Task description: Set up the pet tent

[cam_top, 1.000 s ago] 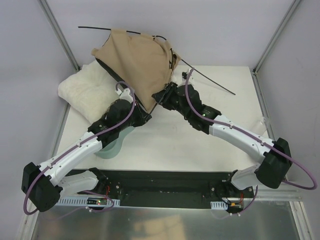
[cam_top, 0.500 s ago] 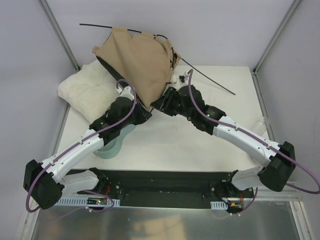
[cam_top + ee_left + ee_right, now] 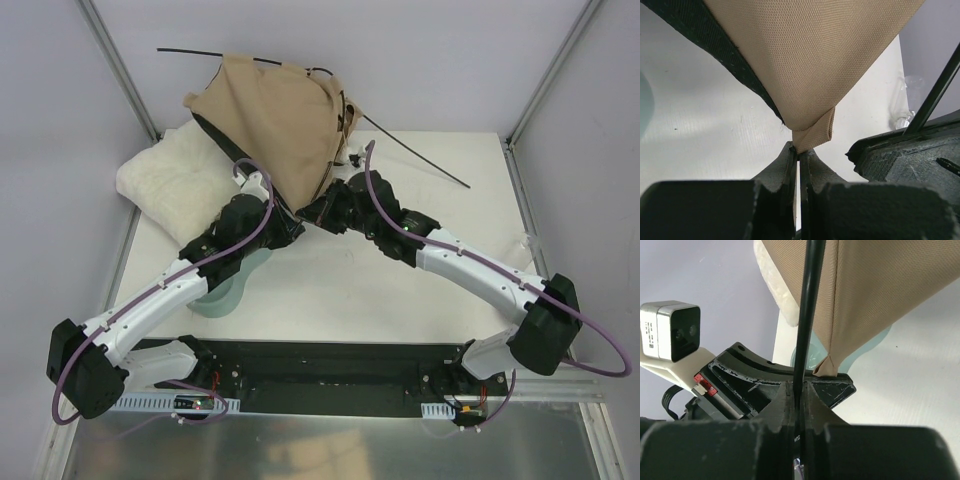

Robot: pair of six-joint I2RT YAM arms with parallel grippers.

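Note:
The tan fabric pet tent [image 3: 275,115] hangs raised at the back of the table, with a black inner panel [image 3: 705,45] along its left edge. My left gripper [image 3: 799,150] is shut on the tent's folded lower corner tab [image 3: 812,131]. My right gripper [image 3: 799,390] is shut on a thin black pole [image 3: 807,310] that runs up beside the fabric [image 3: 885,285]. In the top view both grippers, left [image 3: 293,222] and right [image 3: 312,210], meet at the tent's bottom corner. Other black poles [image 3: 420,160] stick out from the tent at the back left and right.
A white fluffy cushion [image 3: 170,185] lies at the table's left, behind the tent. A pale green object [image 3: 225,290] lies under the left arm. The left arm's wrist camera [image 3: 670,330] shows close in the right wrist view. Frame posts stand at both back corners.
The right gripper has moved left, closer to the tent's bottom corner and the left gripper. The left gripper has stayed on the corner; the tent has barely shifted.

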